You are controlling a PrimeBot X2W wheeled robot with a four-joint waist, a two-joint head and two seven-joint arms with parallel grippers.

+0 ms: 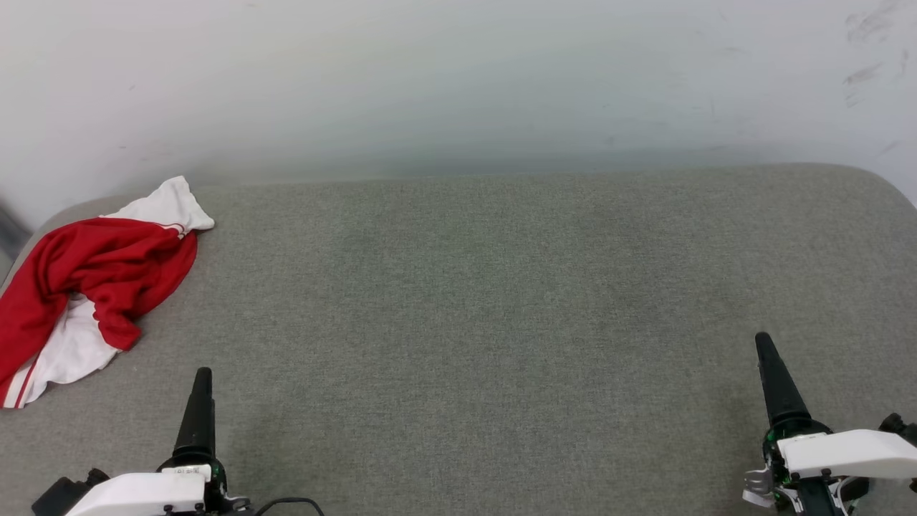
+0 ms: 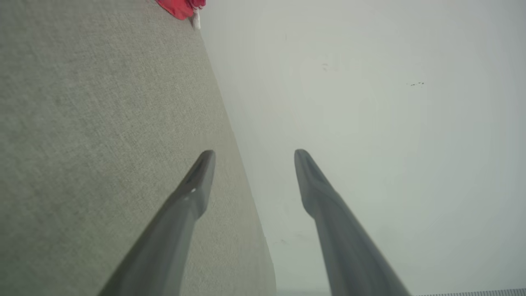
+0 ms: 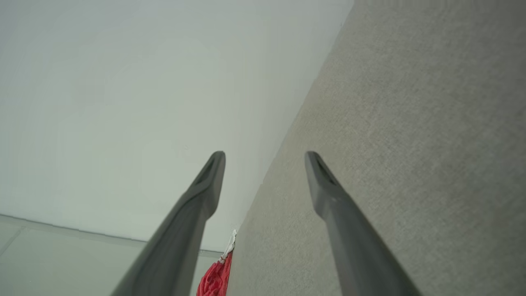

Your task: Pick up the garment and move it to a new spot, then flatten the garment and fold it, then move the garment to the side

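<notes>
Wide, empty left end effector (image 2: 251, 156) and right end effector (image 3: 265, 156); garment (image 1: 93, 279) bunched at bench (image 1: 501, 322) edge may slide off if nudged.

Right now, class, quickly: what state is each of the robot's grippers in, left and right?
The left gripper is open, holding nothing.
The right gripper is open, holding nothing.

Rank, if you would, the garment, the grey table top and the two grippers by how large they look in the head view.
1. Grey table top.
2. Garment, crumpled at its left edge.
3. Left gripper and right gripper: much alike, both cut by the frame's bottom, so I leave them unranked.
</notes>
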